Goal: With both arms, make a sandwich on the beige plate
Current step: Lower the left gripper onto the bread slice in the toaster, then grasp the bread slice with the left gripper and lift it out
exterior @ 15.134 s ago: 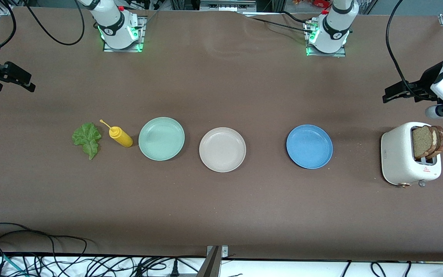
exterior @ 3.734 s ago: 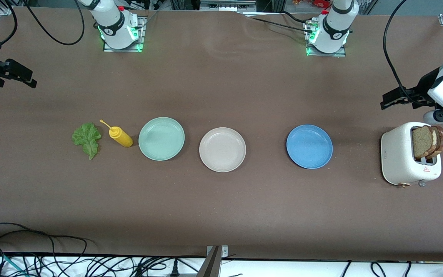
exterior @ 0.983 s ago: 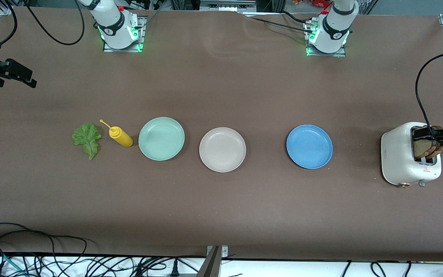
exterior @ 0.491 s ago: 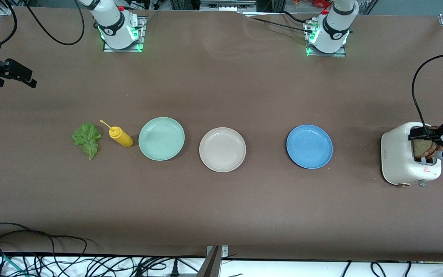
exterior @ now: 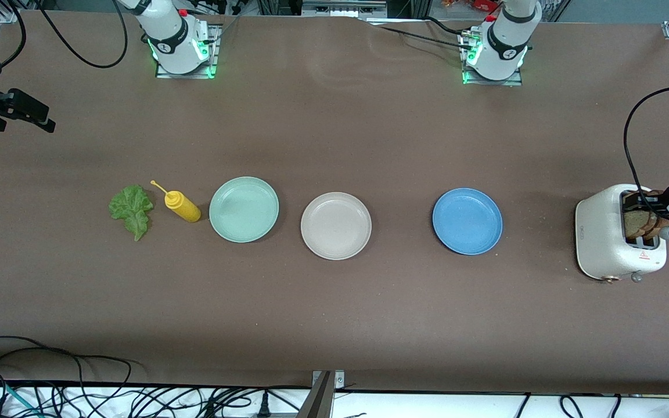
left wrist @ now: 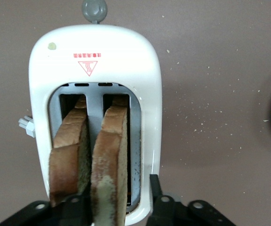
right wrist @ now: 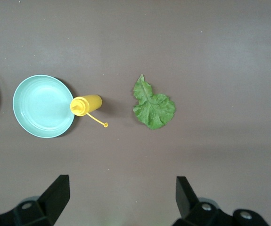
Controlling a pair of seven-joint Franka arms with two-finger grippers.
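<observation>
Matt beige plate [exterior: 335, 226]; glossy white toaster [left wrist: 95, 66]; rough-crumbed bread [left wrist: 108, 160]

A yellow squeeze bottle [exterior: 182, 206] lies beside the mint-green plate [exterior: 244, 209], well apart from the blue plate [exterior: 467, 221].

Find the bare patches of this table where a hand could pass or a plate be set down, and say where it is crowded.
Bare: the gap between the beige plate and blue plate, and between blue plate and toaster. Crowded: lettuce leaf, mustard bottle and mint-green plate sit close together; the left gripper is at the toaster's bread.
</observation>
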